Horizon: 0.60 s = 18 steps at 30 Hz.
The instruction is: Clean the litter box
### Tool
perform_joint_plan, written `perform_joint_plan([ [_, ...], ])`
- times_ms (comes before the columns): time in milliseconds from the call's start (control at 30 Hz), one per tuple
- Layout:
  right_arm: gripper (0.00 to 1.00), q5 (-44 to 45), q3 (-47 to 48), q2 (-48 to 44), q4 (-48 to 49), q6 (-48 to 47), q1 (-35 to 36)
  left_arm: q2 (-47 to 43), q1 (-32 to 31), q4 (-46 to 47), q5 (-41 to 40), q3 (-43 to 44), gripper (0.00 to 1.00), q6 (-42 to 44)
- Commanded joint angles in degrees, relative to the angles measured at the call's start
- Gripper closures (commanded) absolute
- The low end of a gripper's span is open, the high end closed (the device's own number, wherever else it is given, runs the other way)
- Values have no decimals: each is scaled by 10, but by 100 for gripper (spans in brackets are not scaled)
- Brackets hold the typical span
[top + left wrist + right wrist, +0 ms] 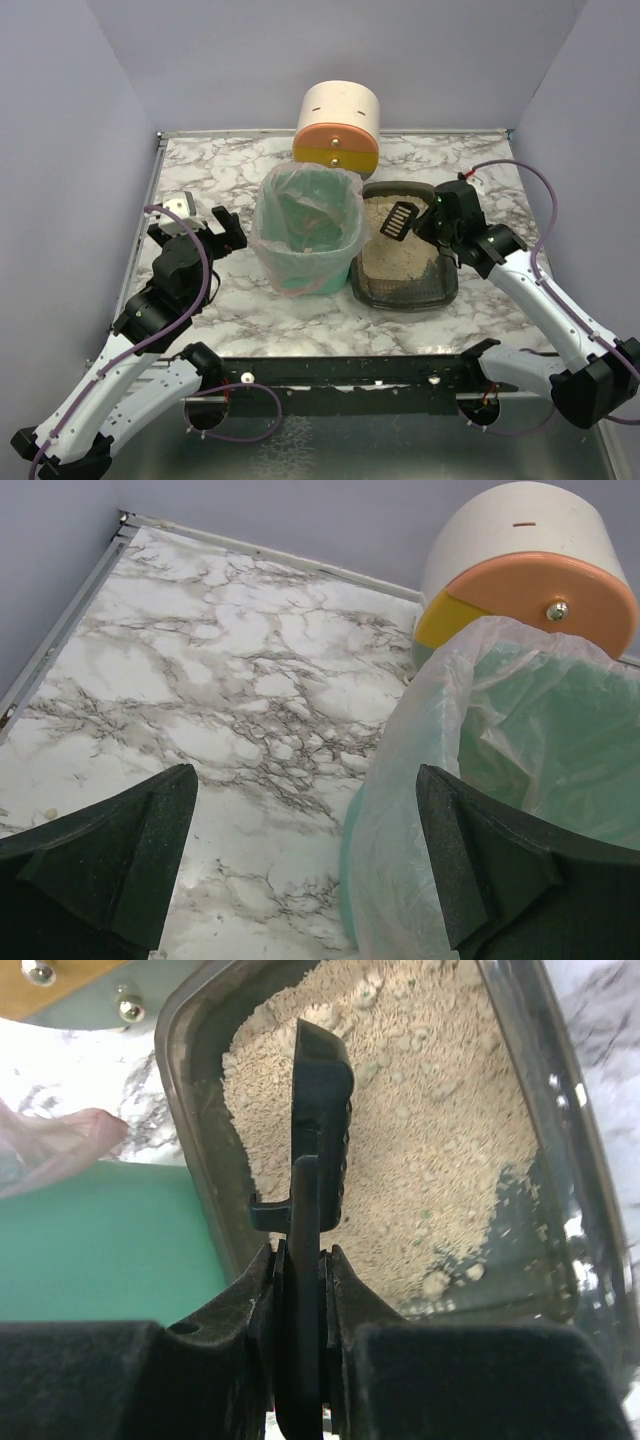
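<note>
- Top view: the shallow dark grey plastic litter box (405,298) sits on the marble surface (210,180) just right of the bag-lined green bin (305,270), with its long axis running away from the bases. Your right claw (425,222) hangs over it, far nearer than the left claw (215,230).
- Left wrist: that claw (305,810) gapes empty (bin beside it).
- Right wrist: the claw (300,1260) is clamped on a black slotted scoop (322,1110), with litter straight ahead.

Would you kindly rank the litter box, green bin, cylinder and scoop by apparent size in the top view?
1 and 2, tied: litter box and green bin look about alike; the bin's rim is nearer the camera, so I will not rank them.
3: cylinder.
4: scoop.
</note>
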Motion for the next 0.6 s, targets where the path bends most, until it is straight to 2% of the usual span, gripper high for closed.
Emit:
perform_joint_plan([
  [0, 99, -74, -23, -19, -23, 136, -31, 0, -2, 10, -5, -6, 1, 6],
  [167, 99, -56, -85, -68, -13, 237, -54, -2, -2, 10, -3, -7, 1, 8],
  [567, 99, -19, -201, -126, 38, 395, -60, -2, -2, 9, 3, -8, 1, 9],
])
